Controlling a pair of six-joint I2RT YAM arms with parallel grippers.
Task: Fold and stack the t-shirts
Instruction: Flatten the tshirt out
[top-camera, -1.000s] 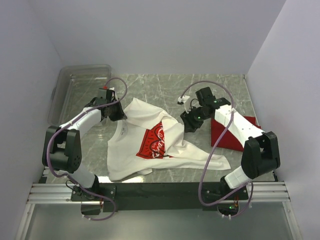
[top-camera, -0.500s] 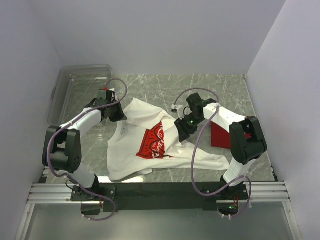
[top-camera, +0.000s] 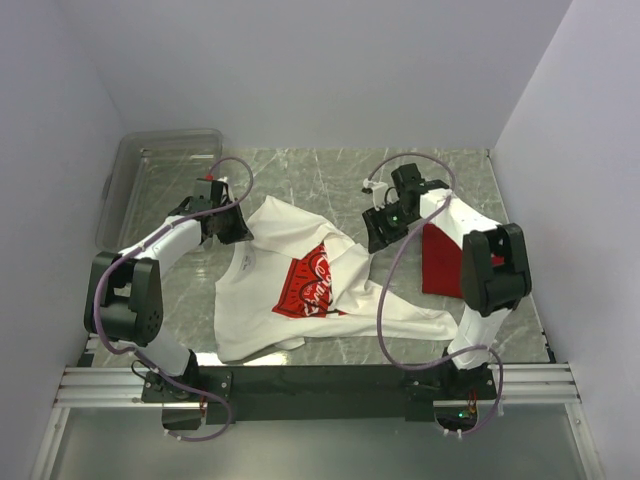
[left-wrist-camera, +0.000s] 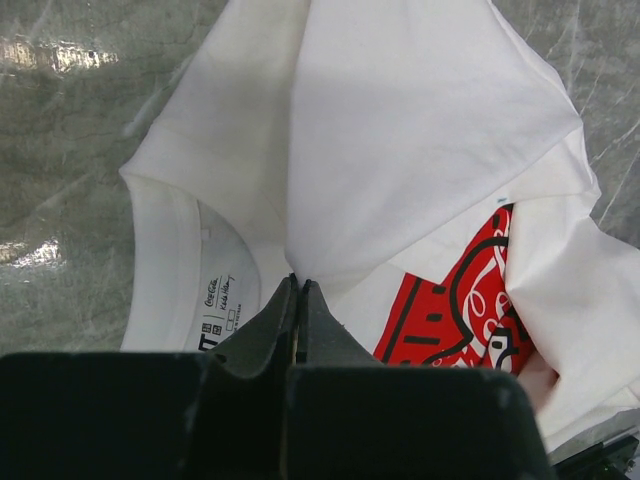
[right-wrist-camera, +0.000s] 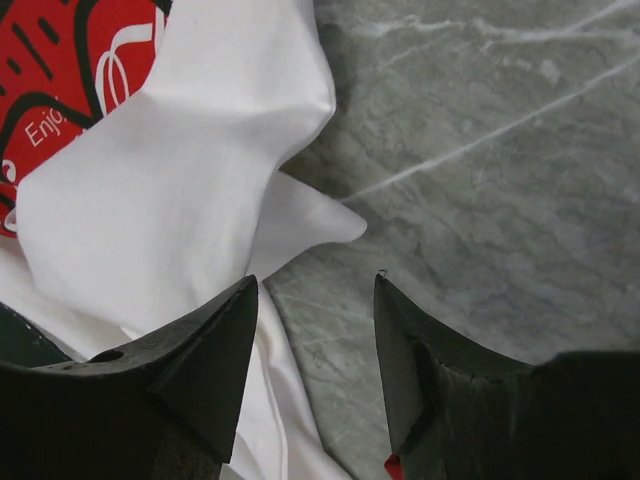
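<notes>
1. Marble table (top-camera: 330, 170) carried both shirts.
2. White t-shirt (top-camera: 260, 310) lay crumpled in the middle.
3. Red t-shirt (top-camera: 440, 265) lay folded at the right side.
4. My right gripper (right-wrist-camera: 315, 290) hung with jaws apart, empty, beside a white fold.
5. My left gripper (left-wrist-camera: 298, 290) was pressed closed near the collar.

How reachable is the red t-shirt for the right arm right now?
Probably yes. The red t-shirt lies with nothing on it beside the right arm, whose right gripper hangs open and empty at the white t-shirt's edge.

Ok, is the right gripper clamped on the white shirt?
No, the right gripper is open over the marble table, with the white shirt lying loose beside it.
</notes>
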